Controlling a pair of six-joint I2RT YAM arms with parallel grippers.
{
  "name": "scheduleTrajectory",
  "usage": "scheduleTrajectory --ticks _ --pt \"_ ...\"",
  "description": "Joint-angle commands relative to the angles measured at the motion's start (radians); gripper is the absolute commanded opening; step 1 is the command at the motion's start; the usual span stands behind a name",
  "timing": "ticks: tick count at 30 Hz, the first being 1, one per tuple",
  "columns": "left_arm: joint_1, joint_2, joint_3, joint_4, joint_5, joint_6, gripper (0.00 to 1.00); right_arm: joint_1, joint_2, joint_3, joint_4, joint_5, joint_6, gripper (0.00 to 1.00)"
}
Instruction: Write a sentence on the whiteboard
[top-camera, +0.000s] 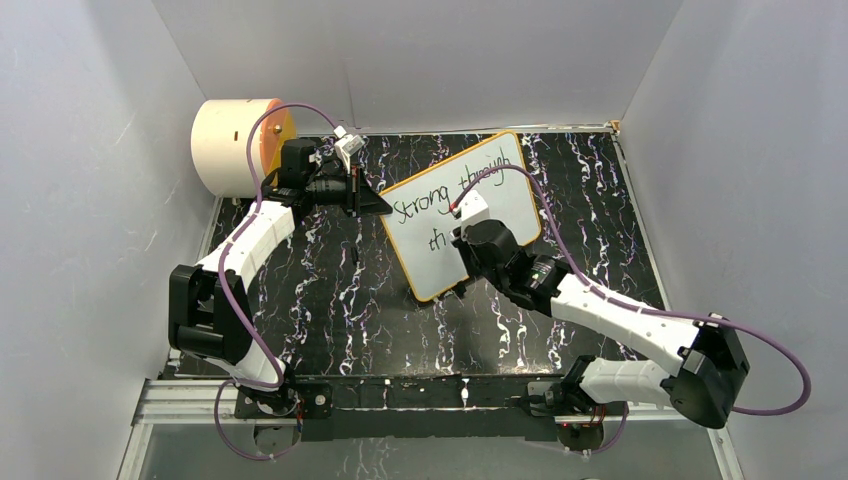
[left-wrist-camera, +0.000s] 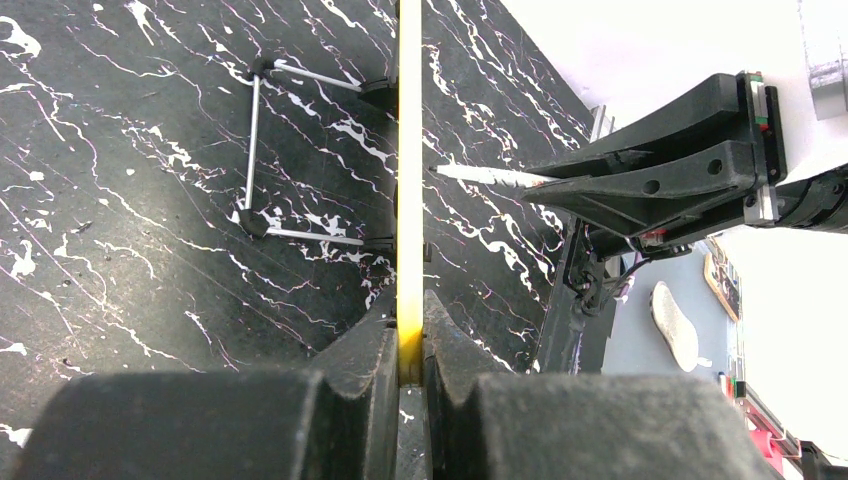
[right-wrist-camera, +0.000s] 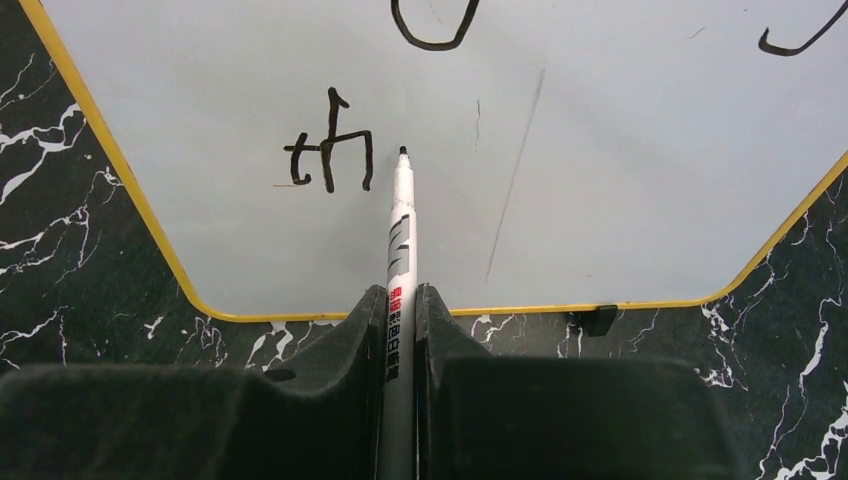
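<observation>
- Black, white-veined desk (top-camera: 330, 300) carries everything.
- The whiteboard (top-camera: 425, 270) lies straight ahead of the right hand (right-wrist-camera: 400, 310), face toward it. Its long axis runs across the hand's front, left to right.
- Left hand (left-wrist-camera: 410, 345): clenched on the board's yellow edge, apparently steadying it.
- Right hand: clenched on a marker (right-wrist-camera: 402, 240); this is the hand nearer the writing.
- Marker's long axis runs straight out from the hand. Its tip (right-wrist-camera: 403, 152) points away, at the board, just right of "th" (right-wrist-camera: 330, 150); can't tell if it touches.
- Next stroke likely runs rightward.
</observation>
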Motion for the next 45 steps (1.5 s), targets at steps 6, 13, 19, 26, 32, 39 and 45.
scheduleTrajectory --ticks 6,13,19,26,32,39,45 --pt "0.001 -0.031 -0.005 -0.021 0.005 0.004 0.00 -0.007 0.020 0.007 0.051 -0.033 -0.016 0.00" --pt "0.001 -0.031 -0.007 -0.020 0.006 0.004 0.00 -0.017 0.031 -0.002 0.056 -0.018 -0.017 0.00" --pt "0.001 -0.031 -0.004 -0.021 0.006 0.004 0.00 -0.028 0.039 -0.005 0.056 -0.017 -0.023 0.00" --pt "0.001 -0.030 -0.004 -0.021 0.008 0.004 0.00 -0.031 0.036 -0.004 0.056 -0.029 -0.025 0.00" --pt "0.001 -0.028 -0.004 -0.021 0.011 0.003 0.00 -0.032 0.038 0.003 0.063 -0.061 -0.029 0.00" --pt "0.001 -0.024 -0.003 -0.021 0.012 0.001 0.00 -0.031 0.042 0.005 0.066 -0.064 -0.031 0.00" --pt "0.001 -0.026 -0.002 -0.021 0.011 0.003 0.00 -0.048 0.035 -0.005 0.060 -0.023 -0.029 0.00"
